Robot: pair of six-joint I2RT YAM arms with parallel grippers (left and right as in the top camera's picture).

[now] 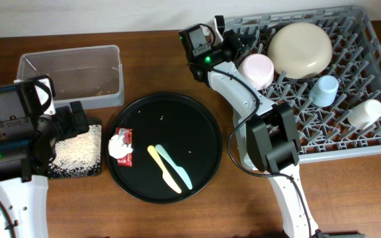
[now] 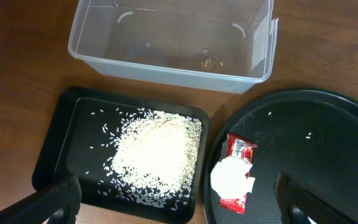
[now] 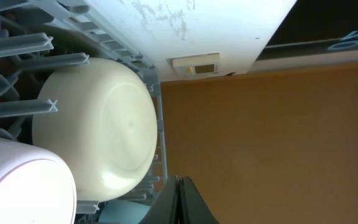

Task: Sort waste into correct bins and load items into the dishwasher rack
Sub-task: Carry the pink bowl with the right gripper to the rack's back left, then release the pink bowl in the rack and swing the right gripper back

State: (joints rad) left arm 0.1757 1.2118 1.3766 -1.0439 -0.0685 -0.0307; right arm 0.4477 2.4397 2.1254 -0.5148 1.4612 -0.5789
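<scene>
While plate (image 1: 299, 47), bowl (image 1: 256, 69) and cups (image 1: 325, 90) sit in the rack (image 1: 376, 142) and the wrapper (image 1: 122, 145) waits on the round tray (image 1: 204, 125), the left gripper (image 2: 179, 202) hangs spread above the black tray of rice, and the right gripper (image 3: 180, 199), pressed together and empty, points past the plate.

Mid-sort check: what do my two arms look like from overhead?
Alike: the left arm and right arm have white links, black joint housings and camera blocks, a green light each, thin black cables looping alongside, and black jaws.
</scene>
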